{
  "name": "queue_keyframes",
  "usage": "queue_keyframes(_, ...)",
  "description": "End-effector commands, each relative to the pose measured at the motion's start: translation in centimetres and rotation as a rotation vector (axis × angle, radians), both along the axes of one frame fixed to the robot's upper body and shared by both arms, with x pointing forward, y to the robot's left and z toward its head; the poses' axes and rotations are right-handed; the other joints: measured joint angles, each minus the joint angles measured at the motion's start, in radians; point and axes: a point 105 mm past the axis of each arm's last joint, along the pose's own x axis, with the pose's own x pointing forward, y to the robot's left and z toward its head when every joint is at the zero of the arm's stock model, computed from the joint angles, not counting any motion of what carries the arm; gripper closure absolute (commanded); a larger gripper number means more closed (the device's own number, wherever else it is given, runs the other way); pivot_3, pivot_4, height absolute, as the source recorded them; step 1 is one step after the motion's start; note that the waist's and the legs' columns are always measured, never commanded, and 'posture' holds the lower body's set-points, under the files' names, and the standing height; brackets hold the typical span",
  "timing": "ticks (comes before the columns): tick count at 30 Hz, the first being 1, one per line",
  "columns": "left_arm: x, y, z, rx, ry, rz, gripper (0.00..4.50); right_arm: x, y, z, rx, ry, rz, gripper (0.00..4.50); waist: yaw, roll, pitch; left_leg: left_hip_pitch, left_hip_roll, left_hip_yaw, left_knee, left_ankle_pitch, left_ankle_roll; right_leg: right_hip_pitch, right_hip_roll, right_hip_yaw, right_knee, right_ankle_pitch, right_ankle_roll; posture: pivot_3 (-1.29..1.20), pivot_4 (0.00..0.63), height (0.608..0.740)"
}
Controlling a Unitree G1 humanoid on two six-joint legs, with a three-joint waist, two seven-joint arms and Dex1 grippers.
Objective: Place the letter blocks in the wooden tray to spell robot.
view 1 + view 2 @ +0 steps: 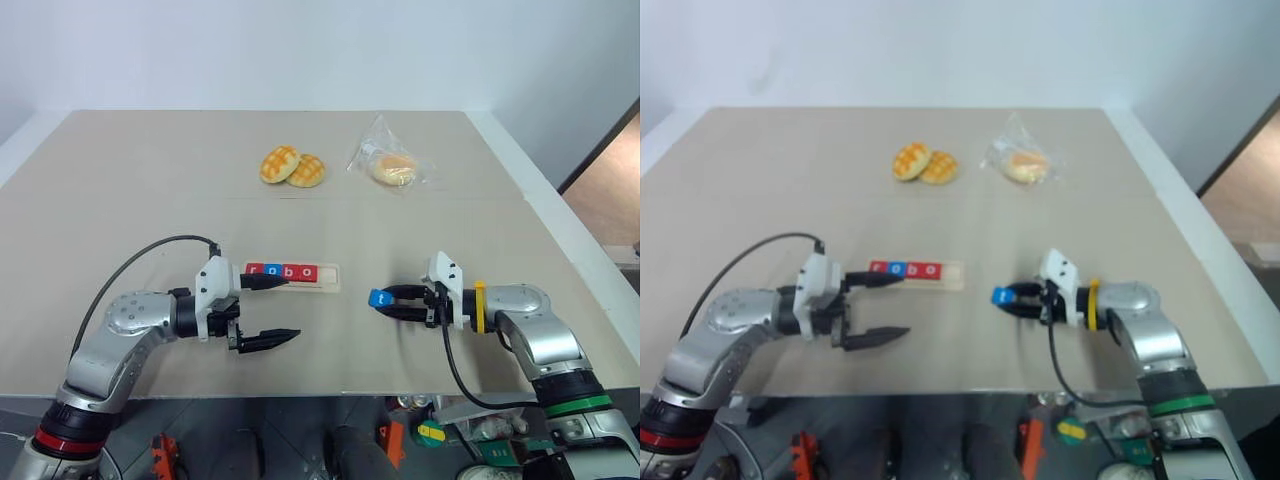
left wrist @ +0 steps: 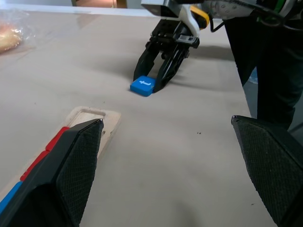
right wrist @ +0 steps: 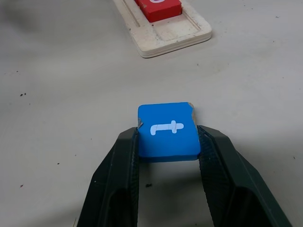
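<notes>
Four of the five letter blocks (image 1: 281,271) already sat in the wooden tray (image 1: 331,279), reading r, o, b, o in red, blue, red, red from the left end; only the slot at the tray's 3 o'clock end was bare. By my judgement the task was most of the way done, with just the t left to seat.

That last piece, the blue t block (image 3: 167,129), lay on the worktop (image 1: 400,130) at about 3 o'clock from the tray and well apart from it. The right tool (image 1: 385,301) had its two fingers (image 3: 120,170) pressed against the block's opposite sides, clamped on it, with the block apparently down at the worktop.

The left tool (image 1: 272,311) hung with its fingers spread wide and holding nothing, its upper finger over the tray's r end.

At 12 o'clock on the worktop lay two pastries (image 1: 292,166) and a bagged bun (image 1: 392,166), apart from the work.
</notes>
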Motion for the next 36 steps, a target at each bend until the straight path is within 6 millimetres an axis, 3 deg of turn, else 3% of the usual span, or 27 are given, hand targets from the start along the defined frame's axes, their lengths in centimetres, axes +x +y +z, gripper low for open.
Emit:
queue_keyframes(1,1.0,1.1,0.7,-0.003,-0.06,0.087,0.0,0.4,2.2,2.8,0.034,-0.073,0.067,3.31,0.0,0.0,0.0,0.0,0.0,0.0,0.0,0.0,0.0,0.0,0.0,0.0,0.0,0.0,0.0,0.0,0.15,0.74)
queue_keyframes(5,1.9,1.9,0.3,-0.004,-0.073,0.184,0.0,2.0,7.0,4.9,0.033,-0.133,0.152,3.31,-0.007,0.001,0.0,0.0,0.002,0.002,0.0,0.0,0.0,-0.002,0.002,0.002,0.0,0.002,-0.002,0.0,0.15,0.74)
queue_keyframes(9,2.0,1.9,0.0,0.005,-0.081,0.203,0.0,2.9,8.7,4.8,-0.001,-0.146,0.192,3.31,0.005,0.0,0.0,-0.001,0.003,0.0,0.0,0.001,0.0,-0.002,0.003,0.0,0.0,0.002,-0.002,0.0,0.15,0.74)
queue_keyframes(15,1.8,1.9,-0.1,0.004,-0.089,0.214,0.0,3.6,8.7,4.0,-0.043,-0.135,0.223,3.31,0.012,0.0,0.0,-0.008,-0.002,0.0,0.0,0.0,0.0,-0.007,-0.003,-0.001,0.0,0.003,-0.005,0.0,0.15,0.74)
queue_keyframes(24,1.5,2.1,-0.5,0.013,-0.09,0.227,0.0,4.5,7.7,3.8,-0.06,-0.128,0.216,3.31,0.01,0.0,0.0,-0.007,0.0,-0.001,0.0,0.0,0.0,-0.006,0.0,-0.002,0.0,0.003,-0.005,0.0,0.15,0.74)
queue_keyframes(36,1.1,1.9,-0.3,-0.013,-0.085,0.217,0.0,5.6,7.8,3.7,-0.081,-0.139,0.215,3.31,0.003,0.0,0.0,-0.007,0.0,-0.001,0.0,0.0,0.0,-0.006,-0.001,-0.002,0.0,0.005,-0.007,0.0,0.15,0.74)
